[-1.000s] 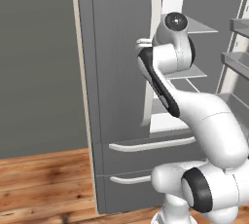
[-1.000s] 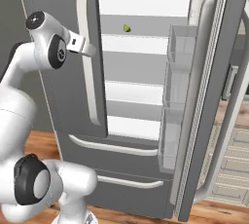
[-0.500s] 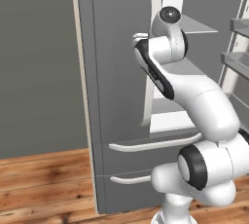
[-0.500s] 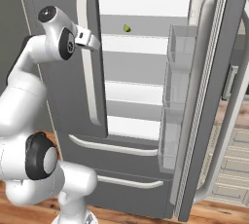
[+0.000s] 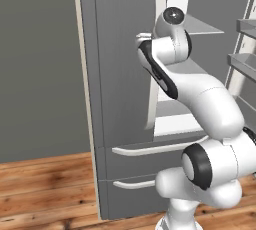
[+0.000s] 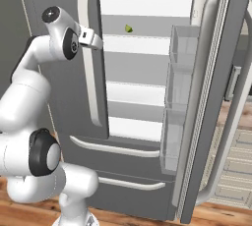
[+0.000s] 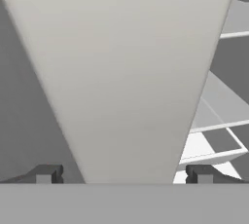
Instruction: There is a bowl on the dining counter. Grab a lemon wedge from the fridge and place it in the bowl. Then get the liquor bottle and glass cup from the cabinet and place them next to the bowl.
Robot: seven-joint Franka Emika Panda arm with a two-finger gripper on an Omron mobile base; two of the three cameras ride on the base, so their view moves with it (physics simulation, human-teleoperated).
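Fridge: right door swung wide, left door shut; white shelves exposed.
Left door handle: long, white, straddled by the jaws; risk of bumping or catching on it if the hand swings toward the shelves.
Gripper: jaws fully spread, holding nothing.
Lemon wedge: on upper shelf, well apart from gripper; tiny, likely to slip or be nudged back.

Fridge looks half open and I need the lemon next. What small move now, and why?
Probably back the open gripper off the closed left door's long curved white handle and swing right toward the tiny olive-green lemon wedge on the upper white shelf; the right door already stands open.
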